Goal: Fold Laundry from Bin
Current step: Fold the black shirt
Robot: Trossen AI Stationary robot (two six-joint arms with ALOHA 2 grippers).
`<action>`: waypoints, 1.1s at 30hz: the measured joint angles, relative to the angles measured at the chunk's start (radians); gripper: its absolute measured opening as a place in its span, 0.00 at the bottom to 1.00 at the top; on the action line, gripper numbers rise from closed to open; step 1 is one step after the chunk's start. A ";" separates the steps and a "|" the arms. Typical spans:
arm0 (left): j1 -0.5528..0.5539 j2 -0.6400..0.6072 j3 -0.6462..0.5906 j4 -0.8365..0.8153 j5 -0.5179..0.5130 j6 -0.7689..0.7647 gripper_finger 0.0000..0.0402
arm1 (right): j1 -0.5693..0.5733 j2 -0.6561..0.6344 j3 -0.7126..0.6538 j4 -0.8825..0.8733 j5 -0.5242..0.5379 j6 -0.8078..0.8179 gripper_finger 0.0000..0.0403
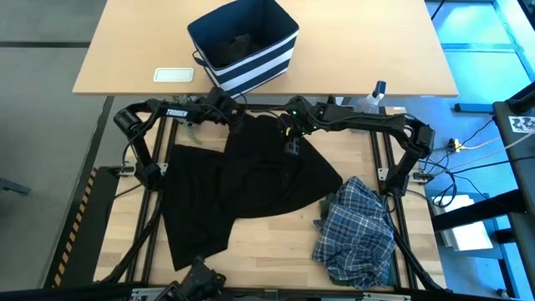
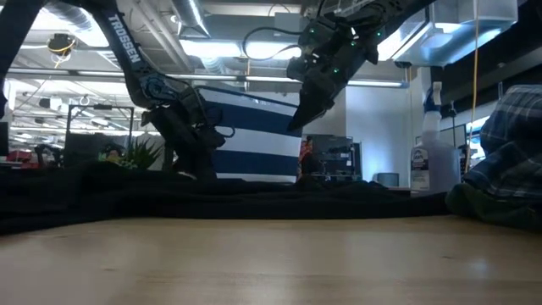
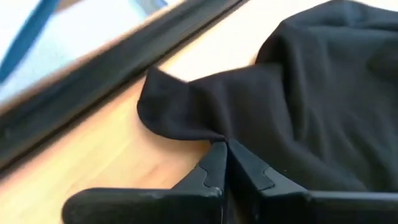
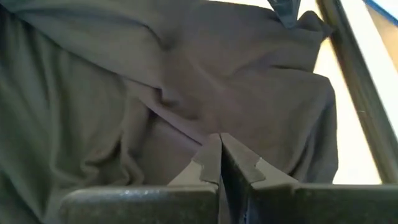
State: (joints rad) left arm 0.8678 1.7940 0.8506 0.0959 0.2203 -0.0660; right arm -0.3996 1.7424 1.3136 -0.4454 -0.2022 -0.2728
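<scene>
Nearby, at about 5 o'clock on the table, the blue-and-white plaid shirt point(image 1: 355, 230) lay bunched in a heap, prob. parked out of the way for a later fold. Toward the middle the black garment point(image 1: 242, 188) was spread wide w/ wrinkles, its far edge drawn up toward both arms. The left gripper point(image 3: 225, 154) sat at roughly 11 o'clock, fingers pinched together on a corner of the cloth, likely to pull it flat. The right gripper point(image 4: 219, 147) was approx. at 12 o'clock over the same garment, fingers together, raised above the cloth in the low view; whether it had any fabric I couldn't tell. Farthest off, at 12, stood the bin point(image 1: 276, 54), w/ something dark inside, too dim to name.
</scene>
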 joint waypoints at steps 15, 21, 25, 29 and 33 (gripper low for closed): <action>-0.320 -0.154 0.140 -0.081 -0.020 0.104 0.00 | -0.040 -0.199 -0.001 -0.081 0.188 -0.016 0.01; -0.521 -0.157 0.193 -0.083 -0.065 0.151 0.00 | -0.078 -0.293 -0.001 -0.134 0.256 -0.015 0.01; -0.637 -0.157 0.220 -0.084 -0.084 0.154 0.00 | -0.083 -0.311 0.000 -0.181 0.288 -0.009 0.01; -0.738 -0.157 0.244 -0.082 -0.117 0.151 0.00 | -0.085 -0.315 0.000 -0.196 0.296 0.002 0.01; -0.817 -0.158 0.259 -0.069 -0.150 0.148 0.00 | -0.085 -0.315 0.000 -0.196 0.297 0.004 0.01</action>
State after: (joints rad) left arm 0.0510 1.6363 1.1095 0.0265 0.0705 0.0821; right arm -0.4850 1.4277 1.3132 -0.6411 0.0944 -0.2687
